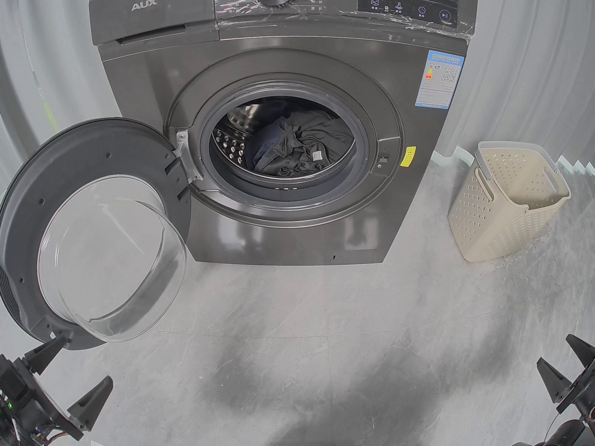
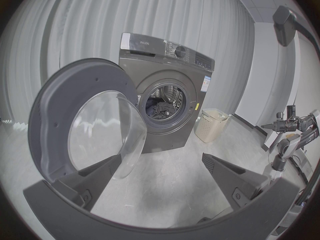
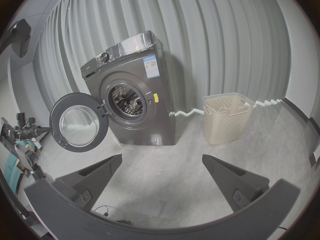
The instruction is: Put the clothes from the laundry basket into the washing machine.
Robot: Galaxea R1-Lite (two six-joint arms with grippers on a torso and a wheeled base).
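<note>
In the head view, the washer [image 1: 142, 88] fills the upper centre with its door [image 1: 80, 156] swung wide to the left, and dark clothes [image 1: 304, 144] lie heaped inside the drum. The basket [image 1: 496, 230] stands on the floor at right, just beside the washer, and shows no clothes in the part of its inside that can be seen. The left gripper [image 1: 83, 360] sits in the lower left corner, just below the door's rim, fingers spread wide and empty. The right gripper [image 1: 555, 349] sits at the lower right edge, also spread and empty. In the left wrist view, the left gripper [image 2: 161, 157] points forward and down toward the floor before the washer. In the right wrist view, the right gripper [image 3: 161, 157] points across the floor between washer and basket. Loading looks finished. A sound next move would be to check the basket's bottom and see that no cloth hangs over the door seal.
</note>
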